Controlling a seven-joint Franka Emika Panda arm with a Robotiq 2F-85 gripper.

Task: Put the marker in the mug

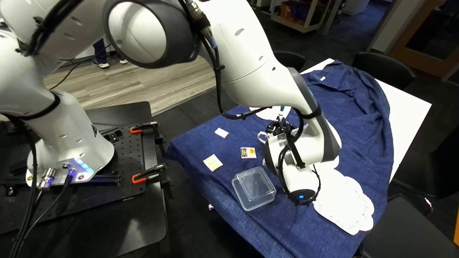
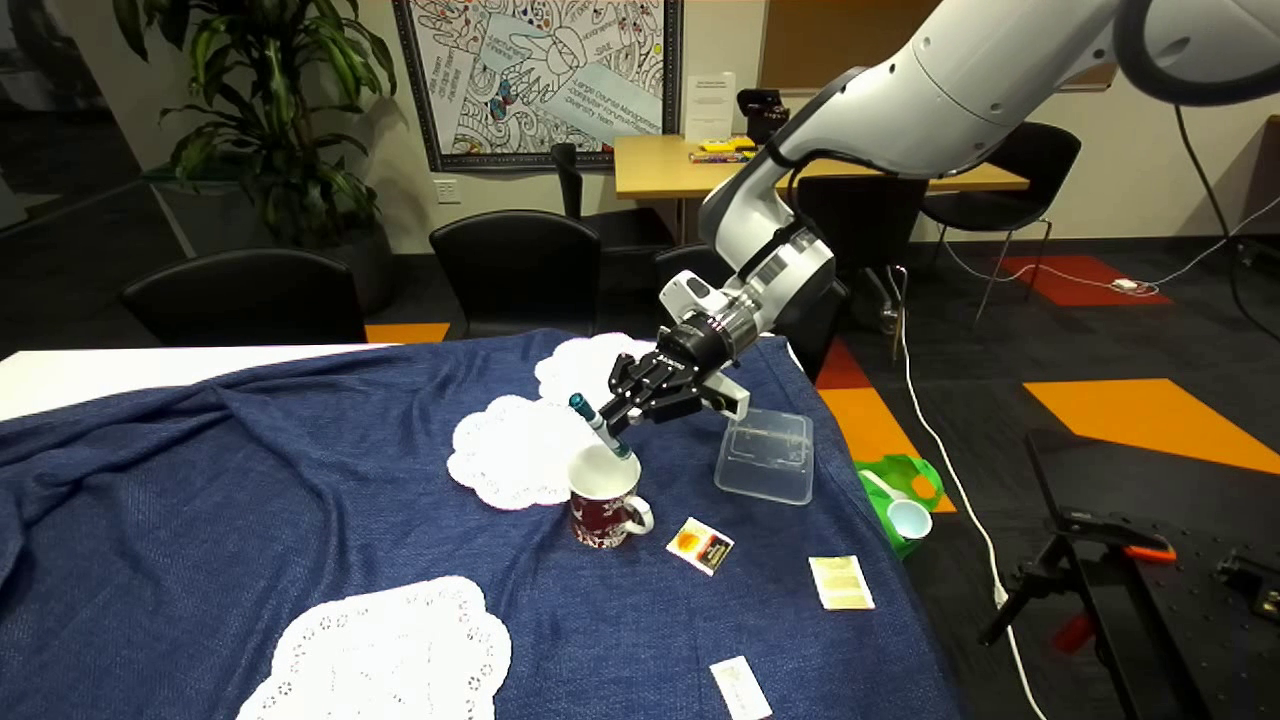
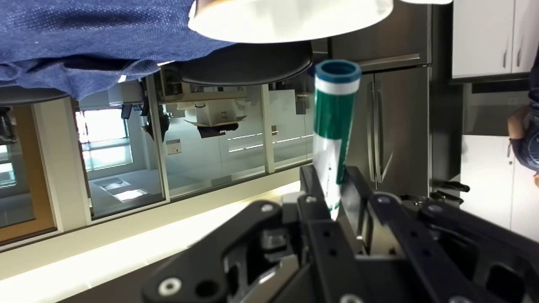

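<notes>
My gripper [image 3: 330, 185] is shut on the marker [image 3: 334, 113], a green and white stick with a blue end, in the wrist view. In an exterior view the marker [image 2: 590, 415] tilts, with its lower end at the right side of the mug's opening. The dark-red and white mug [image 2: 600, 520] stands upright, handle to the right, and my gripper [image 2: 616, 412] is just above its rim. In the wrist view, upside down, the mug [image 3: 290, 19] shows partly, with a gap between it and the marker. In an exterior view the arm hides most of the mug [image 1: 263, 137].
A clear square container [image 2: 766, 460] stands beside the mug, also seen in an exterior view [image 1: 254, 188]. A tea packet [image 2: 700, 545], a yellowish packet [image 2: 841, 583] and a white packet [image 2: 740, 688] lie on the blue cloth. White doilies [image 2: 510, 450] lie behind the mug.
</notes>
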